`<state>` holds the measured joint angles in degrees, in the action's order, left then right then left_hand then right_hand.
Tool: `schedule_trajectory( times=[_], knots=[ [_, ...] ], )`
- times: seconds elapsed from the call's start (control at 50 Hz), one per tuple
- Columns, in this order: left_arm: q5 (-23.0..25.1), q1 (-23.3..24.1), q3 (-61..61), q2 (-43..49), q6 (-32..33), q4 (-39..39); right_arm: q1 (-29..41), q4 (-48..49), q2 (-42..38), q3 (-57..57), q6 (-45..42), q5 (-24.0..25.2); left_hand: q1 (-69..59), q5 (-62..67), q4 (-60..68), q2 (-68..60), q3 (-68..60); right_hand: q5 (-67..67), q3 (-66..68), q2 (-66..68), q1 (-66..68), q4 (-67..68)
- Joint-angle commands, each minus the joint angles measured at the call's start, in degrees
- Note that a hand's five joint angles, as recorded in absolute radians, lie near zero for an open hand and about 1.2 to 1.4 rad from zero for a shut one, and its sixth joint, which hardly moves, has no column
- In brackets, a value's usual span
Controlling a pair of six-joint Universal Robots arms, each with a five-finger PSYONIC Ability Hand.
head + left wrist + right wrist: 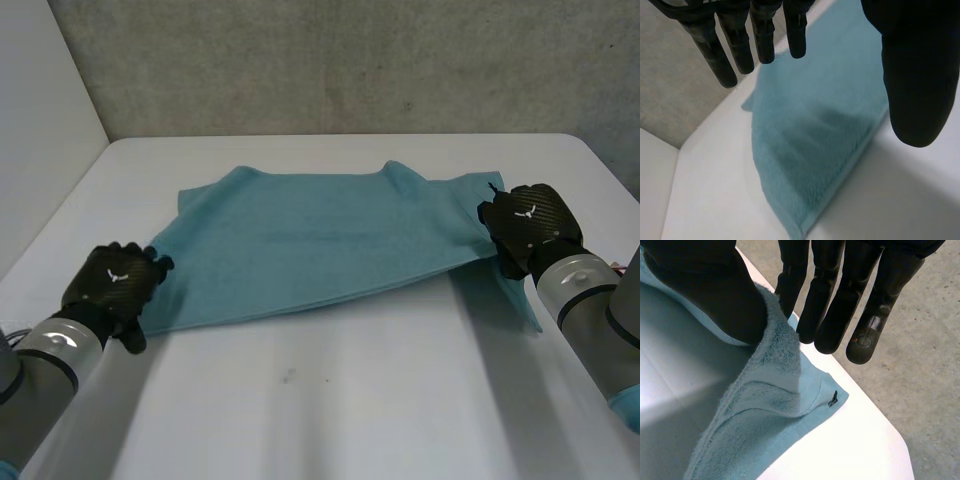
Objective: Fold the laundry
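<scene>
At mid-frame on the surface (330, 400) lies a teal towel (320, 245). Left hand (112, 285), lower left: spread wide, holding nothing. Right hand (527, 225) pinches the towel's right edge; corner tag (833, 399) unreadable.

White table (330, 400), grey concrete (350, 60) beyond

Either side of the towel (320, 245), the left hand (112, 282) and right hand (527, 225) are black with a fine weave, each marked in white, perhaps a logo; wrists (578, 280) grey.
</scene>
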<state>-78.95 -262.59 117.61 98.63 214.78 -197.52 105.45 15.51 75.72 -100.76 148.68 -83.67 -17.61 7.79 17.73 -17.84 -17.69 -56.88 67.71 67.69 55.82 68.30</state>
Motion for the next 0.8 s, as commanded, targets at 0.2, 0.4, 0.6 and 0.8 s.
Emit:
schedule_trajectory(
  times=[0.2,0.4,0.6,0.8],
  knots=[
    [0.4,-3.8,-3.9,9.8,1.8,-4.8,0.0,-0.3,0.0,0.0,0.1,-0.4,-15.5,15.3,15.4,-15.2,-15.4,-13.1,12.3,12.3,24.2,11.7],
    [0.3,-3.2,-4.8,12.6,1.3,-4.2,0.1,-0.1,0.0,0.2,0.5,-0.7,-15.6,15.5,15.5,-15.4,-15.6,-13.1,12.3,12.3,24.2,11.7],
    [0.5,-3.2,-7.3,14.6,-3.0,-1.9,0.3,-0.2,0.0,0.4,0.6,-0.8,-16.2,16.0,16.0,-15.9,-16.1,-13.1,12.3,12.3,24.2,11.7],
    [2.3,-3.3,-10.4,16.7,-3.4,-2.2,0.5,-0.2,-0.1,0.1,0.6,-0.8,-22.9,22.7,22.8,-22.6,-22.8,-13.1,12.3,12.3,24.2,11.7]
  ],
)
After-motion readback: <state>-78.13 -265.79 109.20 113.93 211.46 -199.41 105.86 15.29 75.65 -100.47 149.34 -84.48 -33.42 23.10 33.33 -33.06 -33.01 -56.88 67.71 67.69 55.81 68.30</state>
